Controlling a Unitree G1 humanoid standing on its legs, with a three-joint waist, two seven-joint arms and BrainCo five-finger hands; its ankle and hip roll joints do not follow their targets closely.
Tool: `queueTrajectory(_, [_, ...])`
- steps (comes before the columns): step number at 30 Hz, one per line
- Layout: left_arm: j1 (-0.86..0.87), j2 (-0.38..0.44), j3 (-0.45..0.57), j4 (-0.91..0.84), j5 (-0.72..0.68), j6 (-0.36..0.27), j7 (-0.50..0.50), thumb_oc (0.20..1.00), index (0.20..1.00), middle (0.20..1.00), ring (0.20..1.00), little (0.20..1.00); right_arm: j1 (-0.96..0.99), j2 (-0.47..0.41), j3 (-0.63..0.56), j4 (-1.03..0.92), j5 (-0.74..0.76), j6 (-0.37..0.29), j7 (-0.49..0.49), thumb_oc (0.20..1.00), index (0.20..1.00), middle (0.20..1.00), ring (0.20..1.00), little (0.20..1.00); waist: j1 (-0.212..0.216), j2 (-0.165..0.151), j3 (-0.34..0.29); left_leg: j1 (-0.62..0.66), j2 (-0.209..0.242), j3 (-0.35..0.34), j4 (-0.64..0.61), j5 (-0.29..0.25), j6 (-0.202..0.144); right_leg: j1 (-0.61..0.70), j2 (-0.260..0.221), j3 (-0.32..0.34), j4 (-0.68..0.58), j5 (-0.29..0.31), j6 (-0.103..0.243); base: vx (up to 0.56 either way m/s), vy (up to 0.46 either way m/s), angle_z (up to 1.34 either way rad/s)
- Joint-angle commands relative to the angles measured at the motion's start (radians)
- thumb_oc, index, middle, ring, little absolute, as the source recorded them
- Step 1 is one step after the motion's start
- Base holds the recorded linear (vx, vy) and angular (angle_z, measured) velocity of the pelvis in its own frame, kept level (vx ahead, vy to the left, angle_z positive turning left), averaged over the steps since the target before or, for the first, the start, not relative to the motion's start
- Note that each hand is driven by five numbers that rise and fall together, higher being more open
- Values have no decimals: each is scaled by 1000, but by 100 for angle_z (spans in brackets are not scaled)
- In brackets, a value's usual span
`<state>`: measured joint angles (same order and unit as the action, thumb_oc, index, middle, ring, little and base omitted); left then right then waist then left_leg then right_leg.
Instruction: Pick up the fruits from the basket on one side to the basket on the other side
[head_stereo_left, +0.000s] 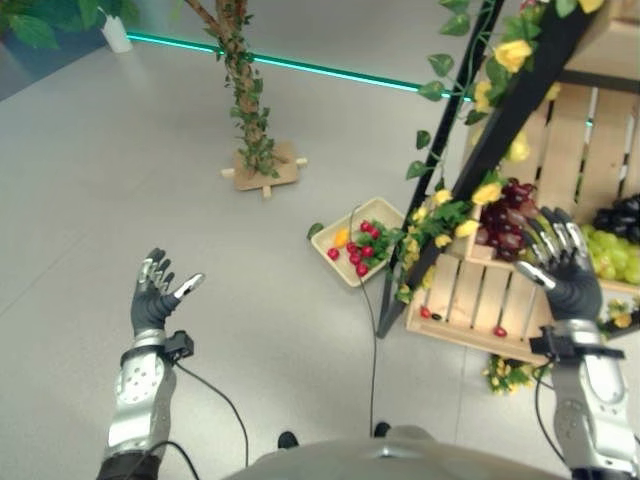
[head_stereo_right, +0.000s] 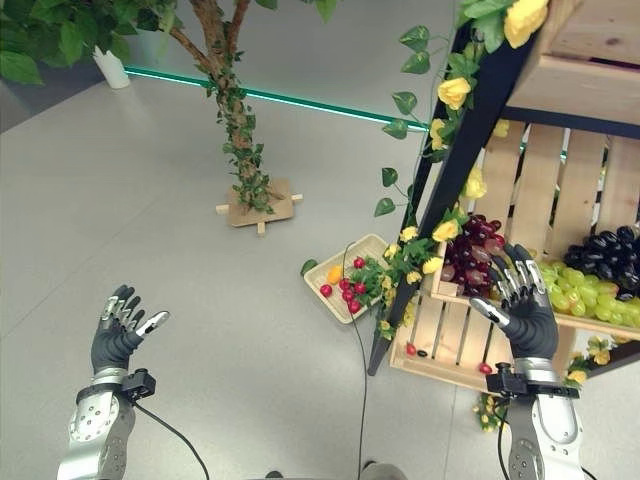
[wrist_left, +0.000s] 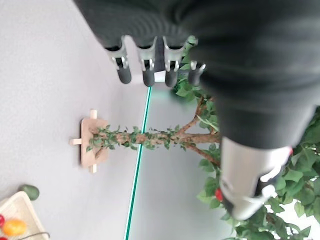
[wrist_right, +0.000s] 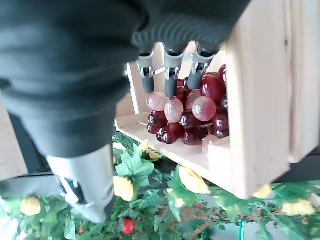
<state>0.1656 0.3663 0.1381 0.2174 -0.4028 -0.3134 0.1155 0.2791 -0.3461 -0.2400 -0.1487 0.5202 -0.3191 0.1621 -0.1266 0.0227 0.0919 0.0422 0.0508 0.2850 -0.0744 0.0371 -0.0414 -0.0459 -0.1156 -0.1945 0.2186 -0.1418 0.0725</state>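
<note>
Left eye view, read from left to right. Left robot hand (head_stereo_left: 155, 297) raised over bare grey floor (head_stereo_left: 120, 160), fingers straight and spread, thumb out, holding nothing. Further back, an artificial tree (head_stereo_left: 243, 90) wrapped in leaves on a small wooden cross base. Right of centre on the floor, a shallow pale tray basket (head_stereo_left: 385, 212) holding small red fruits (head_stereo_left: 358, 250) and one orange fruit (head_stereo_left: 342, 238), partly screened by green leaves and yellow flowers (head_stereo_left: 440, 215). Next, a dark slanted post (head_stereo_left: 500, 130) of a wooden display stand, and behind it a slatted wooden crate (head_stereo_left: 480, 295) carrying a dark red grape bunch (head_stereo_left: 505, 212), with green grapes (head_stereo_left: 612, 255) and black grapes (head_stereo_left: 622, 212) at the far right. A few loose red fruits on the crate's lower ledge.

Right robot hand (head_stereo_left: 562, 262) lifted just in front of the crate, fingers extended and slightly fanned, empty; seen from its wrist camera, fingertips (wrist_right: 171, 90) just short of the red grapes (wrist_right: 192, 107), whether touching or not hard to tell.

Likely step: reaching for the red bunch. To do it well: push deeper so the fingers pass over the top of the cluster, thumb brought underneath, then close gently around the mass rather than on single berries, since those look prone to slipping apart. Lift straight out, clear of the crate's front board and the leaves, before swinging toward the tray basket on the floor.
</note>
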Motion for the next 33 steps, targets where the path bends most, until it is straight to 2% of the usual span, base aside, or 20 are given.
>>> queueTrajectory(1, [-84, 50, 54, -34, 32, -88, 6, 1000, 1000, 1000, 1000, 1000, -39, -10, 8, -23, -51, -33, -29, 1000, 1000, 1000, 1000, 1000, -5, -19, 35, -6, -2, -71, 57, -62, 21, -11, 42, 172, 49, 24, 61, -35, -86, 76])
queueTrajectory(2, [-85, 50, 54, -34, 32, -88, 6, 1000, 1000, 1000, 1000, 1000, -39, -10, 8, -23, -51, -33, -29, 1000, 1000, 1000, 1000, 1000, -5, -18, 35, -6, -2, -71, 57, -62, 21, -11, 42, 171, 48, 24, 61, -56, -144, 93])
queueTrajectory(5, [-82, 47, 55, -31, 26, -83, -9, 1000, 1000, 1000, 1000, 1000, -33, -14, -4, -17, -63, -36, -35, 1000, 1000, 1000, 1000, 1000, 12, -30, 29, -36, 17, -105, 77, -39, 2, 12, 66, 142, 10, -2, 28, -61, -218, 32])
queueTrajectory(9, [-84, 41, 41, -30, 14, -75, -28, 1000, 1000, 1000, 1000, 1000, -33, -22, -19, -16, -68, -40, -43, 1000, 1000, 1000, 1000, 1000, 20, -44, 39, -90, 45, -144, 143, -21, -22, 45, 89, 112, -39, -3, 4, -82, -189, 40])
queueTrajectory(10, [-88, 42, 30, -29, 13, -74, -30, 1000, 1000, 1000, 1000, 1000, -37, -30, -23, -21, -62, -44, -42, 1000, 1000, 1000, 1000, 1000, 25, -48, 48, -116, 55, -157, 158, 0, -31, 54, 98, 102, -57, -3, -6, -277, -255, 59])
queueTrajectory(11, [-98, 43, 16, -39, 11, -74, -35, 1000, 1000, 1000, 1000, 1000, -43, -43, -33, -31, -55, -53, -48, 1000, 1000, 1000, 1000, 1000, 37, -48, 71, -166, 87, -173, 151, 69, -61, 62, 107, 80, -82, -5, -11, -322, -205, 57])
queueTrajectory(12, [-102, 40, 10, -43, 9, -73, -38, 1000, 1000, 1000, 1000, 1000, -46, -48, -38, -33, -54, -56, -51, 1000, 1000, 1000, 1000, 1000, 36, -48, 81, -195, 109, -173, 140, 112, -77, 62, 108, 65, -93, -2, -13, -262, -137, 61])
queueTrajectory(13, [-103, 40, 10, -43, 9, -72, -38, 1000, 1000, 1000, 1000, 1000, -47, -48, -38, -32, -54, -57, -51, 1000, 1000, 1000, 1000, 1000, 33, -46, 80, -198, 109, -177, 137, 116, -79, 60, 109, 61, -94, -1, -14, -270, -103, 91])
queueTrajectory(14, [-115, 39, 0, -46, 4, -70, -42, 1000, 1000, 1000, 1000, 1000, -59, -63, -47, -29, -64, -59, -66, 1000, 1000, 1000, 1000, 1000, 29, -53, 90, -211, 129, -143, 133, 125, -80, 43, 97, 31, -108, 16, -13, -266, -105, 98])
queueTrajectory(16, [-112, 34, -4, -51, -3, -68, -56, 1000, 1000, 1000, 1000, 1000, -59, -70, -52, -21, -83, -58, -79, 1000, 1000, 1000, 1000, 1000, 16, -64, 93, -185, 131, -90, 198, 65, -75, 30, 76, -4, -128, 35, -11, -271, -95, 65])
queueTrajectory(17, [-113, 34, -3, -51, -3, -68, -56, 1000, 1000, 1000, 1000, 1000, -59, -70, -52, -21, -84, -59, -80, 1000, 1000, 1000, 1000, 1000, 15, -63, 92, -189, 132, -91, 200, 67, -73, 28, 77, -5, -131, 40, -11, -269, -56, 13])
queueTrajectory(18, [-104, 28, -5, -60, -7, -64, -79, 1000, 1000, 1000, 1000, 1000, -51, -74, -69, -23, -84, -57, -78, 1000, 1000, 1000, 1000, 1000, 1, -73, 85, -164, 120, -58, 298, -36, -59, 15, 57, -35, -151, 58, -16, -223, -26, 8])
queueTrajectory(20, [-94, 24, -5, -67, -3, -61, -90, 1000, 1000, 1000, 1000, 1000, -48, -75, -78, -22, -88, -56, -77, 1000, 1000, 1000, 1000, 1000, -7, -68, 75, -105, 98, -74, 367, -108, -53, 4, 51, -49, -160, 71, -21, -182, 3, 35])
queueTrajectory(21, [-94, 24, -5, -68, -2, -61, -90, 1000, 1000, 1000, 1000, 1000, -48, -75, -78, -22, -88, -56, -77, 1000, 1000, 1000, 1000, 1000, -9, -68, 76, -109, 97, -76, 369, -106, -51, 3, 50, -51, -161, 74, -21, -87, 56, 85])
queueTrajectory(23, [-80, 17, -5, -85, -4, -59, -92, 1000, 1000, 1000, 1000, 1000, -51, -74, -69, -22, -86, -52, -72, 1000, 1000, 1000, 1000, 1000, -25, -42, 71, 1, 69, -105, 372, -168, -49, -25, 52, -68, -141, 93, -17, -88, 138, 75])
queueTrajectory(24, [-81, 17, -4, -85, -4, -59, -92, 1000, 1000, 1000, 1000, 1000, -52, -74, -68, -22, -86, -52, -72, 1000, 1000, 1000, 1000, 1000, -27, -46, 69, 0, 64, -105, 366, -159, -47, -28, 48, -68, -143, 98, -17, -171, 271, 23])
queueTrajectory(25, [-80, 18, -4, -95, 0, -59, -92, 1000, 1000, 1000, 1000, 1000, -57, -74, -65, -23, -87, -51, -76, 1000, 1000, 1000, 1000, 1000, -42, -28, 68, 53, 63, -99, 349, -182, -48, -66, 35, -82, -122, 116, -8, -174, 258, 16])
queueTrajectory(27, [-86, 15, -9, -96, 2, -61, -92, 1000, 1000, 1000, 1000, 1000, -59, -67, -64, -18, -96, -54, -87, 1000, 1000, 1000, 1000, 1000, -69, -13, 59, 97, 57, -43, 247, -236, -34, -104, 2, -93, -112, 151, 23, -191, 344, 31])
queueTrajectory(30, [-104, 30, -15, -104, 3, -68, -85, 1000, 1000, 1000, 1000, 1000, -75, -66, -53, -4, -111, -55, -112, 1000, 1000, 1000, 1000, 1000, -71, -15, 73, 89, 32, -29, 212, -255, -21, -142, -43, -92, -97, 198, 51, -187, 331, 70])
queueTrajectory(33, [-88, 40, -4, -112, 6, -71, -80, 1000, 1000, 1000, 1000, 1000, -72, -70, -33, -10, -125, -43, -111, 1000, 1000, 1000, 1000, 1000, -69, -38, 97, 73, -27, -15, 224, -292, 13, -163, -106, -64, -107, 268, 95, -169, 323, 28])
